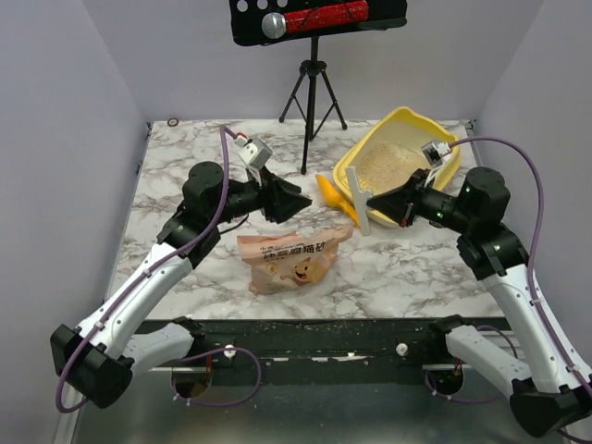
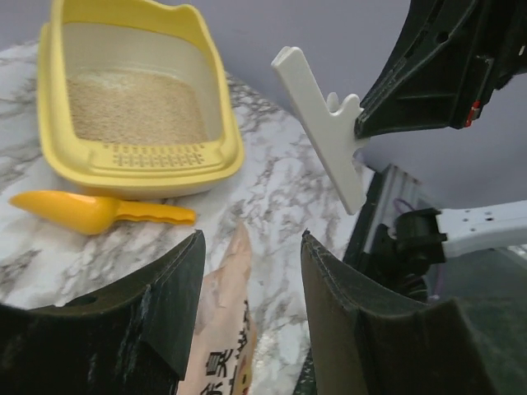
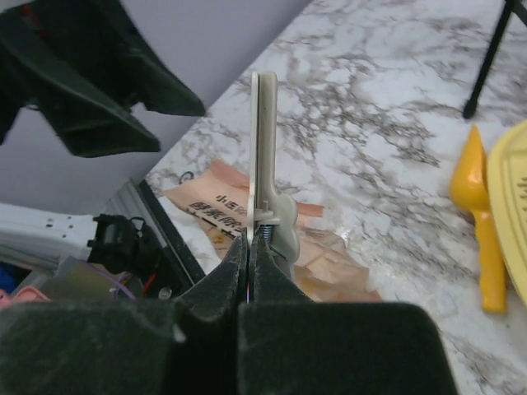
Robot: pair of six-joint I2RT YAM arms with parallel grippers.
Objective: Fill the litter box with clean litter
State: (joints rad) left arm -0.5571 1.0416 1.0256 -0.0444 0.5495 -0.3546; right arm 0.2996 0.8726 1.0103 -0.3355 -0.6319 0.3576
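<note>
Pinched in the right hand (image 3: pixel 251 247) is a white clip (image 3: pixel 263 156); the left hand (image 2: pixel 251 247) gapes empty. Far right on the desk (image 1: pixel 398 268), clean litter (image 1: pixel 388 165) already covers the floor of the litter box (image 1: pixel 344 171); in front of the scoop (image 1: pixel 328 190), the bag (image 1: pixel 291 257) lies mid-desk. Resealing seems next: gather its mouth, clip it.

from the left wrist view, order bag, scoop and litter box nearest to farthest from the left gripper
1. bag, low centre, between the jaws
2. scoop, left, beyond the bag
3. litter box, upper left, behind the scoop
</note>
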